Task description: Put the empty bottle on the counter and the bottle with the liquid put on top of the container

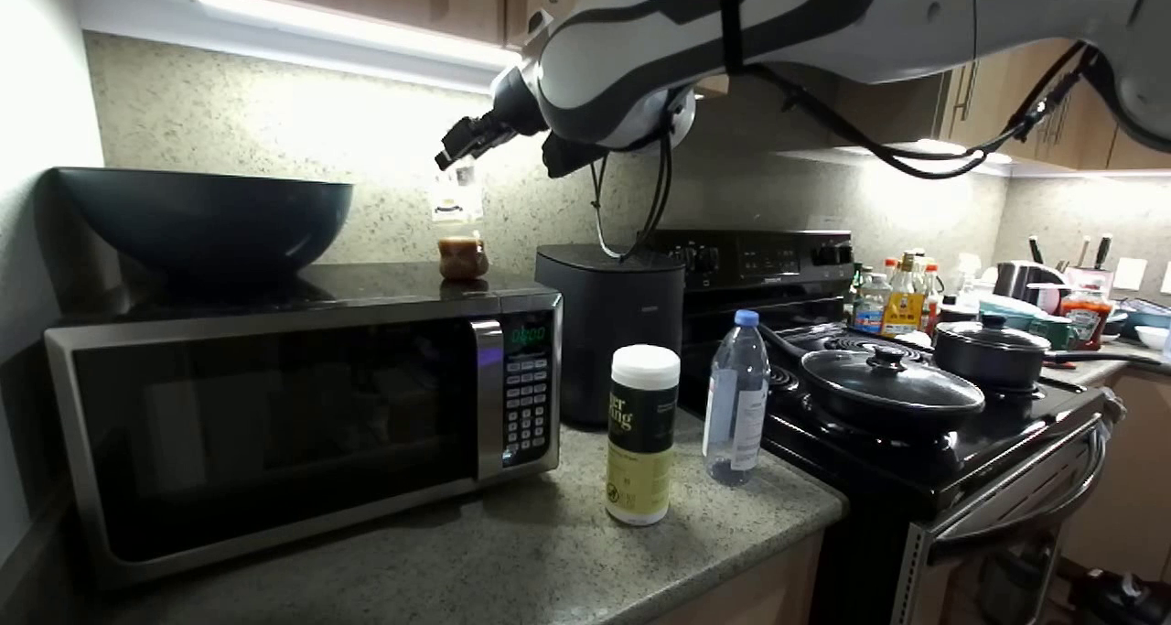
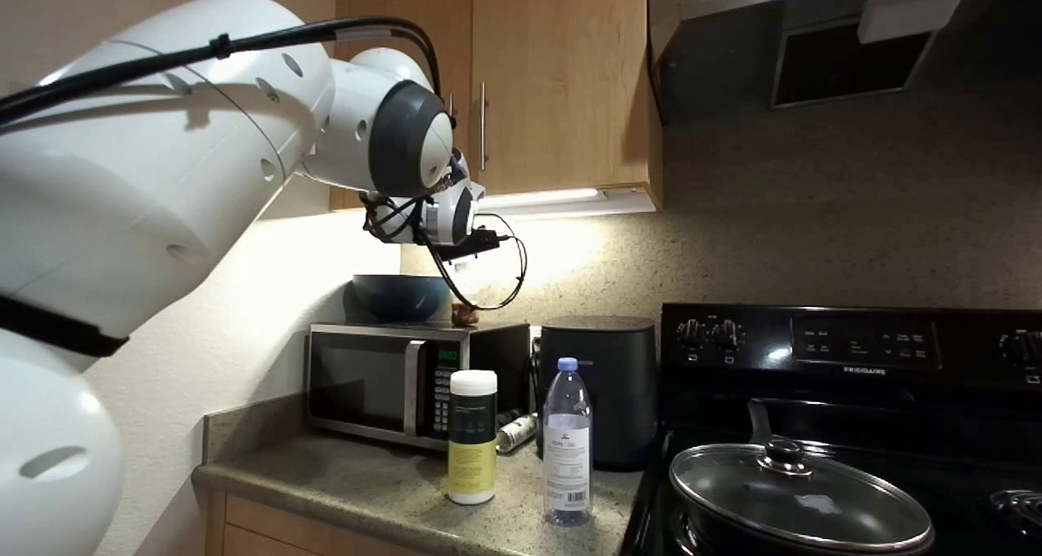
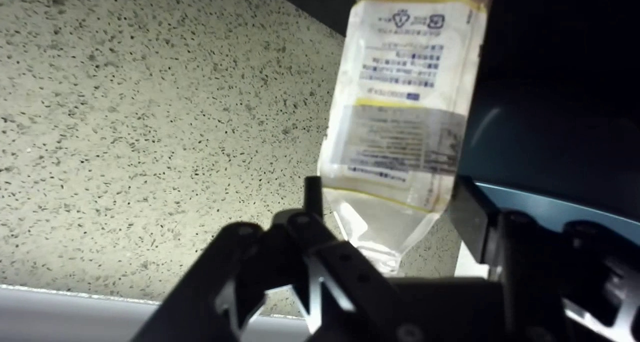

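Observation:
The empty bottle stands upright on the counter, right of the container; both also show in an exterior view. The container is a white-lidded canister, with nothing on its lid. The bottle with the liquid is upright at the microwave top's back right; whether its base touches is hard to tell. My gripper is at its upper part. In the wrist view, upside down, the gripper's fingers are on both sides of the bottle's shoulder, not yet closed on it. Its cap is hidden.
A large dark bowl sits on the microwave, left of the bottle with the liquid. The cabinet and its light hang close above. A black air fryer stands right of the microwave. Lidded pans are on the stove.

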Tool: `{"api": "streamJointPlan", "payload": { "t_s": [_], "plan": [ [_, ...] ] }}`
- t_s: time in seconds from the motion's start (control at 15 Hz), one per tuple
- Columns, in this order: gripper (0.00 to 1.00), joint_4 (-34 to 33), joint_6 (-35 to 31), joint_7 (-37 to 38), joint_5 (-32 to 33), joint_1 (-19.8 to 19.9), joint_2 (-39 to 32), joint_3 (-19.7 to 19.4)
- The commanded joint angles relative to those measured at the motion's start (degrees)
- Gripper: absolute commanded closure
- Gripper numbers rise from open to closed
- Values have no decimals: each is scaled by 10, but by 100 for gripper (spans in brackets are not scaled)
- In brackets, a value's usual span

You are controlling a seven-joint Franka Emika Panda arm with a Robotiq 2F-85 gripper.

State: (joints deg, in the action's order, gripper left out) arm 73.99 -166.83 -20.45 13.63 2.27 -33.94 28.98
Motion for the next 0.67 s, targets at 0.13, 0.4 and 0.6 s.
{"api": "streamJointPlan", "payload": {
  "t_s": [0.13, 0.4, 0.6],
  "plan": [
    [74, -44, 20, -64, -12, 36, -41, 69],
    [81, -47, 36, -41, -10, 40, -41, 75],
    [82, -7, 54, 41, 7, 23, 12, 15]
  ]
}}
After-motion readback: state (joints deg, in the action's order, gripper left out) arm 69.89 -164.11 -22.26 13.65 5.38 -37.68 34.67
